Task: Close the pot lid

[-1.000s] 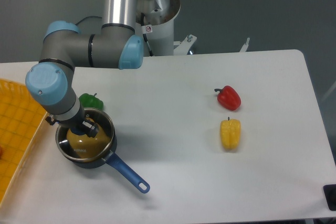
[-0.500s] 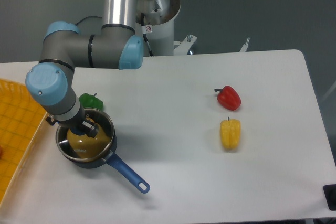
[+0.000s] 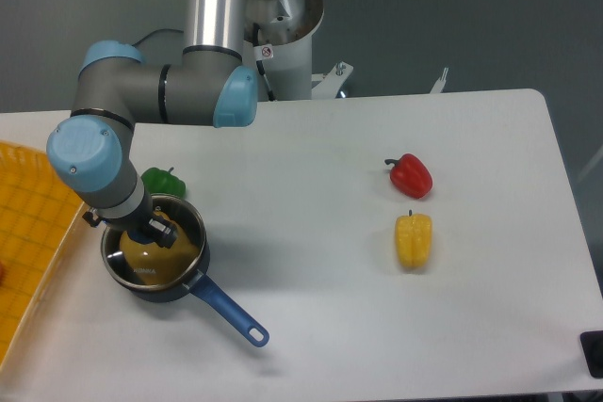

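You see a white table [image 3: 311, 185] filling most of the view, with the grey and pale-blue robot arm [image 3: 151, 96] reaching down from its silver column at the rear toward the table's left side. A yellow tray [image 3: 28, 242] with a grid pattern lies at the far left edge, just beside the pot.

The pot [image 3: 155, 261] stands upright on the table near the left front, below the arm's wrist. It is a small round black saucepan, and its long blue handle [image 3: 226, 313] points toward the front right, ending in a loop. The lid [image 3: 174, 233] sits over the pot's opening: you can make out a thin silver rim ringing the pot's mouth and inside it an opaque yellowish-brown dome with lettering. Whether the lid rests fully seated or slightly tilted cannot be told from this view.

The gripper [image 3: 160, 231] hangs directly over the centre of the pot, its dark tip low against the lid where the knob would be. You cannot tell whether the fingers are spread or pressed together, since the wrist hides them.

A green pepper [image 3: 162, 180] lies just behind the pot, partly hidden by the arm. Well apart, on the right half of the table, a red pepper [image 3: 411, 175] lies just behind a yellow pepper [image 3: 413, 240].
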Controlling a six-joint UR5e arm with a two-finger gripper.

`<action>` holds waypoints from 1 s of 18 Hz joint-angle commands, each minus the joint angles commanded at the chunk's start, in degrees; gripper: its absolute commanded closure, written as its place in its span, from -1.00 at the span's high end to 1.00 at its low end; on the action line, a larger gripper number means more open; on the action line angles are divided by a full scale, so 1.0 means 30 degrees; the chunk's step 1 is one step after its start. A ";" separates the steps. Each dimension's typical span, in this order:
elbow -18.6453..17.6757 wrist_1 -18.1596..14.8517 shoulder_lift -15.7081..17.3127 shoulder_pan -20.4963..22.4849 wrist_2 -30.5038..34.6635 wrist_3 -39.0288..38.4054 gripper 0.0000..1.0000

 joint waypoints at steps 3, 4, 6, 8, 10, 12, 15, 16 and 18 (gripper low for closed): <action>0.0029 0.0000 0.0000 0.0000 0.0000 0.0000 -0.53; 0.0000 0.0000 0.0000 0.0000 0.0000 0.0000 -0.53; 0.0000 0.0000 0.0000 0.0000 0.0000 0.0000 -0.52; 0.0000 0.0000 -0.0058 -0.0029 0.0000 0.0000 -0.47; 0.0000 0.0000 -0.0088 -0.0029 0.0000 0.0000 -0.47; 0.0000 0.0000 -0.0088 -0.0029 0.0000 0.0000 -0.47; 0.0029 0.0000 -0.0117 0.0000 0.0029 -0.0029 -0.44; 0.0029 0.0000 -0.0117 0.0000 0.0029 0.0000 -0.38; 0.0000 0.0000 -0.0117 0.0000 0.0029 0.0000 -0.30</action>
